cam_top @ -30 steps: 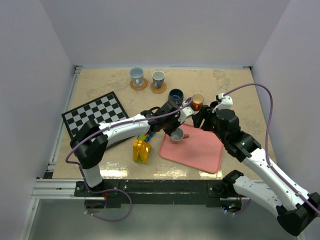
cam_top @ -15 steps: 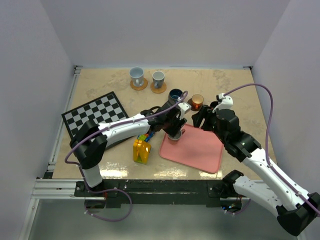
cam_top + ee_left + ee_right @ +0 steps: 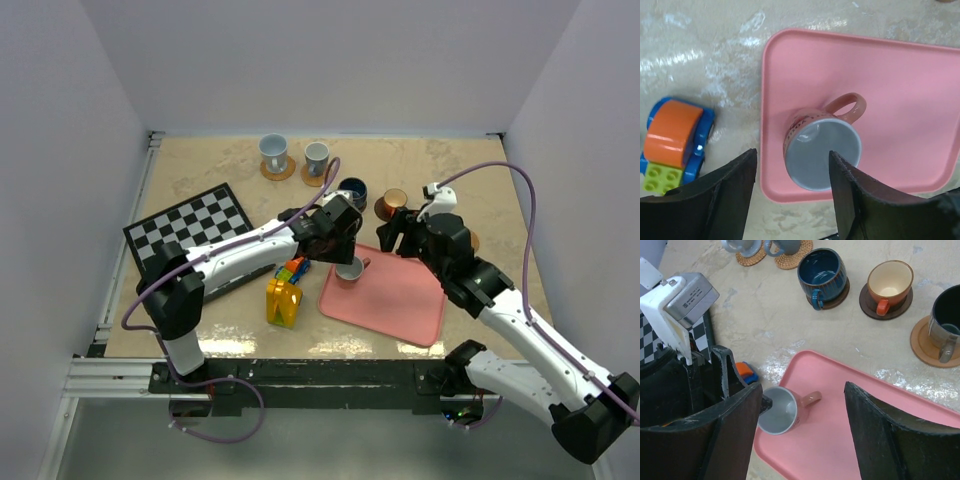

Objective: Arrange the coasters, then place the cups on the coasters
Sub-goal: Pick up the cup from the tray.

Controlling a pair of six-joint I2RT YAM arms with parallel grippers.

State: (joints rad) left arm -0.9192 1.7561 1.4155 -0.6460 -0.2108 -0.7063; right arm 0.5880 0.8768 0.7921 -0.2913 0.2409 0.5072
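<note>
Pale walls (image 3: 330, 60), perhaps stone-patterned beige tabletop (image 3: 200, 180)

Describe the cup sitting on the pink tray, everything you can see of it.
The cup is small, salmon-pink outside with a faint pattern near the rim, pale grey inside, glossy like ceramic, and empty. Its pink loop handle points toward the tray's middle. It stands upright on the pink tray, near a corner, with no coaster under it. The left gripper hovers open above it, not gripping it.
</note>
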